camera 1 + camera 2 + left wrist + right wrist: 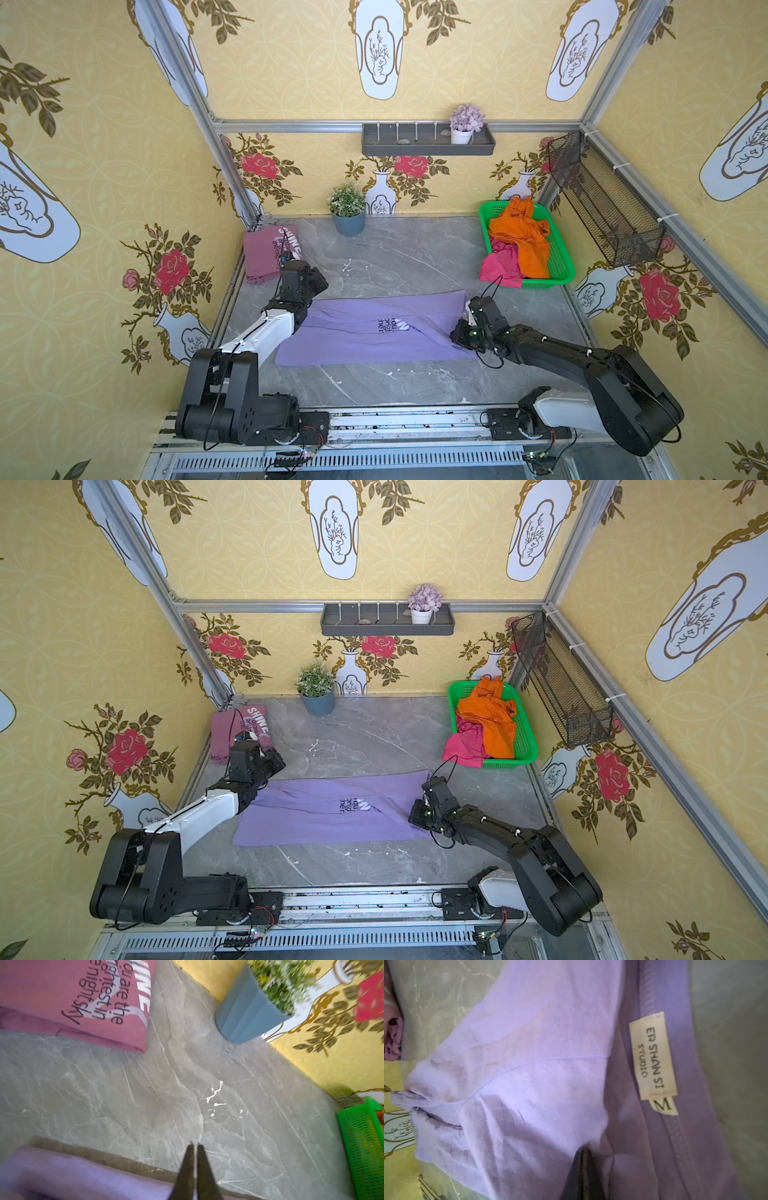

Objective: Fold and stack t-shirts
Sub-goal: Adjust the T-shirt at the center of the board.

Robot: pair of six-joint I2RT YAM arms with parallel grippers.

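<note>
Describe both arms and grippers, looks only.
Both mostly black, chunky rounded joints; left arm has a white forearm link, right arm a white link near its base. Thin black cables loop along each. Dark, slim, tapered fingers on left gripper and right gripper.

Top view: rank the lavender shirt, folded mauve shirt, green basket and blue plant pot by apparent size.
1. lavender shirt
2. green basket
3. folded mauve shirt (partly hidden)
4. blue plant pot

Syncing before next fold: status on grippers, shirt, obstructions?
Left gripper shut, empty. Right gripper shut at lavender shirt collar end, grip unclear. Shirt folded lengthwise, flat. Path clear.
</note>
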